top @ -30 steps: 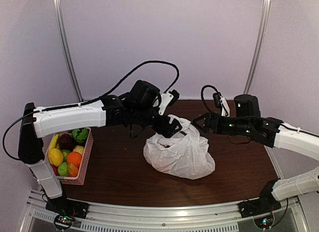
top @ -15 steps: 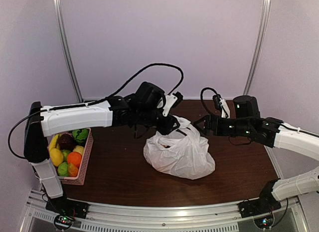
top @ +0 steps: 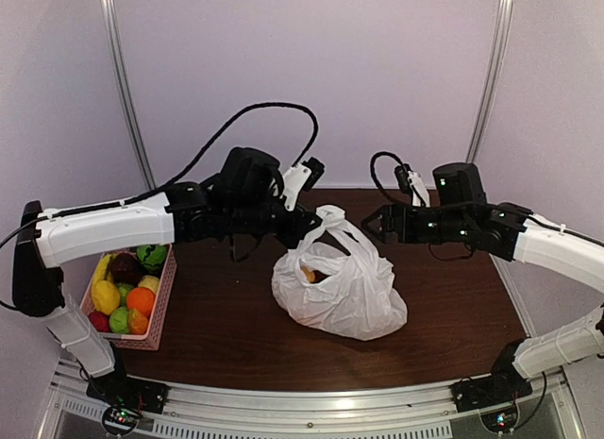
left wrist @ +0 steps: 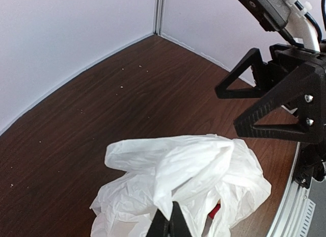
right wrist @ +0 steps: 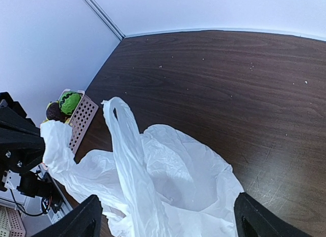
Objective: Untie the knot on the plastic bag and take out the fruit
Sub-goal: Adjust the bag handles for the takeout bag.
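The white plastic bag (top: 344, 293) sits mid-table with its mouth gaping. My left gripper (top: 308, 233) is shut on a fold of plastic at the bag's upper left edge and holds it up; in the left wrist view the fingertips (left wrist: 170, 224) pinch that fold of the bag (left wrist: 178, 165). One handle loop (right wrist: 122, 135) stands free and upright. The knot is out of view. An orange-brown fruit (top: 309, 274) shows inside the mouth, and a red piece (left wrist: 215, 210) peeks through. My right gripper (top: 374, 224) hangs open just right of the loop, above the bag (right wrist: 204, 181), holding nothing.
A pink perforated basket (top: 162, 302) full of fruit stands at the table's left edge; its corner (right wrist: 80, 120) also shows in the right wrist view. Bare brown tabletop (top: 236, 326) lies around the bag. White walls close off the back and sides.
My left gripper went from open to shut on the bag's plastic, then drew back left and up, raising the handle and opening the mouth. The right arm rose slightly.
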Available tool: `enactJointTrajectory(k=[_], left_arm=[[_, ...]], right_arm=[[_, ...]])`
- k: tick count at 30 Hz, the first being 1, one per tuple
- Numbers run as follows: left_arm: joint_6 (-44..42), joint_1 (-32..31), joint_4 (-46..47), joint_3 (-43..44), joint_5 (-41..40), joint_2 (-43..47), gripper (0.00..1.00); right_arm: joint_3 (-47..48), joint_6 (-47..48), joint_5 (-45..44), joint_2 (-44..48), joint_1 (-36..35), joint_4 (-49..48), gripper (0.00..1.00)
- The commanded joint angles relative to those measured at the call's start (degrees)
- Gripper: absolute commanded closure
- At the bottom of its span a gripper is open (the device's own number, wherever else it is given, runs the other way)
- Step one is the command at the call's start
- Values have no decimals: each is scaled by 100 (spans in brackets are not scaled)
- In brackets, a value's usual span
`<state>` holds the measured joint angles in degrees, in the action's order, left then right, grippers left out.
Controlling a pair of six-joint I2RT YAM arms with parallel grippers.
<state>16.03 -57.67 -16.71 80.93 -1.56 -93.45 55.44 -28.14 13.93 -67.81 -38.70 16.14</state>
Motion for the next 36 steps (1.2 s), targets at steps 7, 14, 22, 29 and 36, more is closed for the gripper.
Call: enactJointTrajectory(k=[7, 14, 22, 29, 36], left_arm=[[478, 226, 645, -552, 156, 414, 100], [497, 279, 657, -547, 384, 344, 100], [629, 411, 647, -601, 389, 395, 100], [742, 515, 757, -657, 588, 428, 100], [823, 609, 782, -713, 661, 471, 100]], right_arm=[[710, 488, 344, -854, -114, 374, 15], [810, 445, 450, -1084, -204, 230, 22], [868, 350, 810, -896, -235, -67, 13], [1066, 552, 666, -1133, -379, 190, 11], [1180, 547, 384, -1498, -434, 213, 16]])
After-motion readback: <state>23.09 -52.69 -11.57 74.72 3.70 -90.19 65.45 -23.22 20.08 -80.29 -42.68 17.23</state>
